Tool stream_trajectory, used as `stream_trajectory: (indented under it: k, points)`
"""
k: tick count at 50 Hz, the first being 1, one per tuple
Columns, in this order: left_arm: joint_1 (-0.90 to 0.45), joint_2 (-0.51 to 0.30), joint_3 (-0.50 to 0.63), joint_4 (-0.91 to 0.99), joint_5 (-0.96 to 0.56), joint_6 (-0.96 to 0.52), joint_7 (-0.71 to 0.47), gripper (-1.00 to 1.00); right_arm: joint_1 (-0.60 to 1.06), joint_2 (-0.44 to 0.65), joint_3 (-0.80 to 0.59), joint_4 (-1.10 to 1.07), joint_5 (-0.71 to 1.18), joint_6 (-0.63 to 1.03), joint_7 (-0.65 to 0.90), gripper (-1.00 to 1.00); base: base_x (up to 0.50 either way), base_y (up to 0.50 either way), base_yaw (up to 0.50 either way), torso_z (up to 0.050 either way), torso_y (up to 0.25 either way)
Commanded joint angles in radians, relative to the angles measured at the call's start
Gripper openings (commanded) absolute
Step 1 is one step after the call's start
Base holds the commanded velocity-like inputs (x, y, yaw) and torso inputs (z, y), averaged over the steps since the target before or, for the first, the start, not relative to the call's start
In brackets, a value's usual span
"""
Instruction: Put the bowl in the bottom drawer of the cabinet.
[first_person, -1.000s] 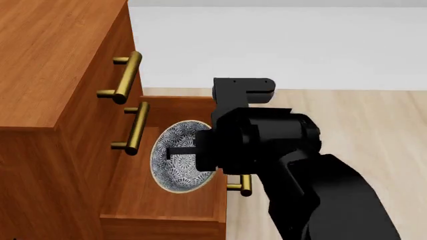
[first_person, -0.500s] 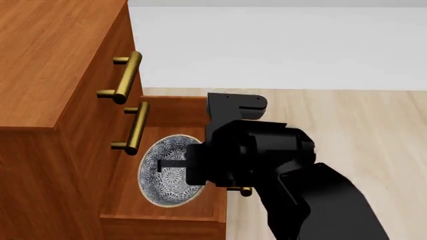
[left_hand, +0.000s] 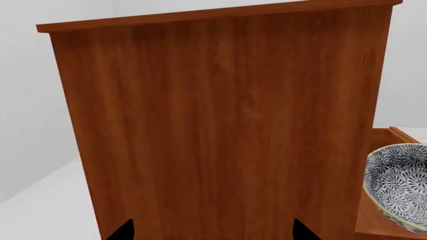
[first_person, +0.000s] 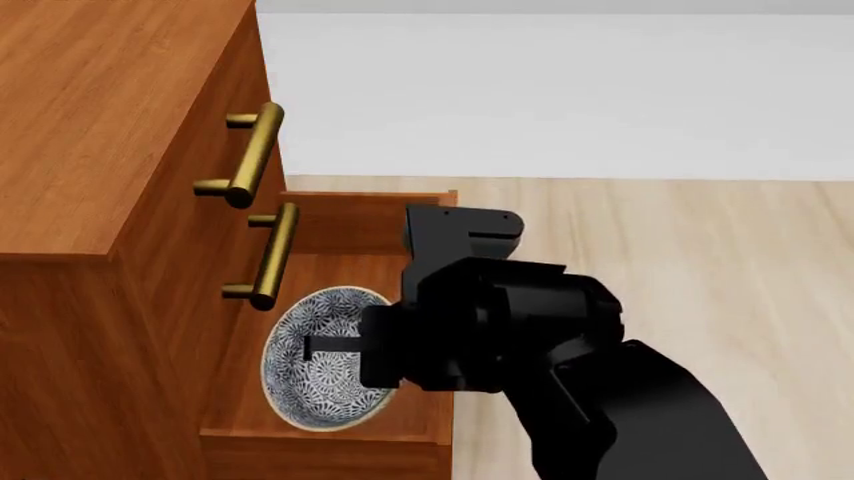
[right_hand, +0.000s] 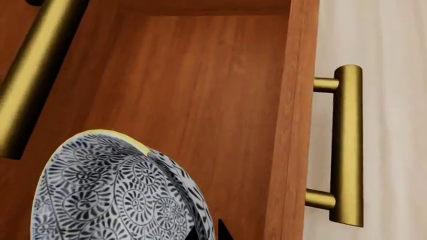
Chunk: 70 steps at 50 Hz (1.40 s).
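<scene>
While tilted over the bottom drawer (first_person: 320, 415), the bowl (first_person: 314, 360) sits pinched in right jaws | left jaws unclear

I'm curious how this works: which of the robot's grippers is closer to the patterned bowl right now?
The right. The right gripper holds the bowl by its rim inside the open bottom drawer. The left gripper is off beside the cabinet, facing its side panel.

right arm (first_person: 587, 380): matte black, bulky rounded housings | wrist: boxy block | end effector (first_person: 327, 347): thin black fingers

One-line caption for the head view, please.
Right hand holds the blue-and-white patterned bowl tilted inside the reddish-brown cabinet's open bottom drawer.
</scene>
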Motion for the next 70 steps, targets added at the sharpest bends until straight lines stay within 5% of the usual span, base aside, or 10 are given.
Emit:
stream_trajectory:
  k: [1, 14, 15, 70]
  points:
    - [-0.001, -0.001, -0.009, 0.003, -0.016, 0.002, 0.007, 1.0, -0.004, -0.002, 0.017, -0.003, 0.002, -0.025, -0.02, -1.0, 0.0, 0.0, 0.0, 0.0, 0.0]
    - [-0.004, -0.006, -0.009, 0.0, -0.021, -0.001, 0.002, 1.0, -0.009, -0.002, 0.014, 0.004, 0.01, -0.03, -0.023, -1.0, 0.0, 0.0, 0.0, 0.0, 0.0]
    - [-0.003, -0.006, -0.01, 0.0, -0.022, 0.001, 0.003, 1.0, -0.009, -0.002, 0.014, 0.004, 0.01, -0.03, -0.023, 1.0, 0.0, 0.0, 0.0, 0.0, 0.0]
    - [-0.001, -0.024, 0.018, 0.029, -0.014, -0.009, -0.022, 1.0, 0.072, -0.002, 0.051, -0.032, -0.212, -0.105, -0.131, 1.0, 0.0, 0.0, 0.0, 0.0, 0.0]
